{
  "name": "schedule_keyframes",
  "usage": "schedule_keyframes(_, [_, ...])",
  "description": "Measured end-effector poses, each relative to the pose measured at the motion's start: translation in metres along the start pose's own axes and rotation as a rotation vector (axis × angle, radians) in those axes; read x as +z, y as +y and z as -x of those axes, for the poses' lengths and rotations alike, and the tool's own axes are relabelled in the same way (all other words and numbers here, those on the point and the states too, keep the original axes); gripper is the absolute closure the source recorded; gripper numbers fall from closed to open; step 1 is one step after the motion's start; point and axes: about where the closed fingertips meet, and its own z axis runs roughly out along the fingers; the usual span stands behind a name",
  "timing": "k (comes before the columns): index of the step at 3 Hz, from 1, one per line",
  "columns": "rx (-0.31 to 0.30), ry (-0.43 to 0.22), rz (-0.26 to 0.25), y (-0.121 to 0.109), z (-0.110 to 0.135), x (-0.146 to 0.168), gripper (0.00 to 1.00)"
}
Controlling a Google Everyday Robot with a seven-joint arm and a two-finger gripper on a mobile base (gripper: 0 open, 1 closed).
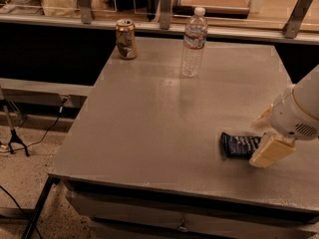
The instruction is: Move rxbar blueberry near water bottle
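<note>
Firstly, at the far left corner of the grey table [149,133] we noted a tan-and-gold can [125,39] standing upright. To its right, along the same far edge and apart from it, the water bottle [193,41] stood upright with its white cap on. A wide stretch of tabletop lay between these two and anything nearer us.

Further right, towards the front right of the table, the rxbar blueberry [240,146] lay flat, well apart from the bottle. The gripper [258,141] sat low at the bar's right end, reaching in from the table's right side. It stood open, though we could not tell just how wide, nor whether it was moving, and it did not yet have hold of the bar.

We judged the main risks to be these. The bar was thin and its wrapper probably slick, so a hold on one end alone might let it slide out or droop during the long carry across. The bottle was tall and narrow, so a nudge from the arm or the bar on arrival could topple it. Setting down too early would leave the bar short of the bottle, and drifting left could put it nearer the can instead.
</note>
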Motion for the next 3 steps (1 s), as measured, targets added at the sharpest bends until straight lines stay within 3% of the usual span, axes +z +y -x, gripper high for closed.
schedule_keyframes(2, [-0.002, 0.002, -0.003, 0.0014, 0.0004, -0.001, 0.85])
schedule_keyframes(3, [-0.003, 0.003, -0.004, 0.0022, 0.0006, -0.0016, 1.0])
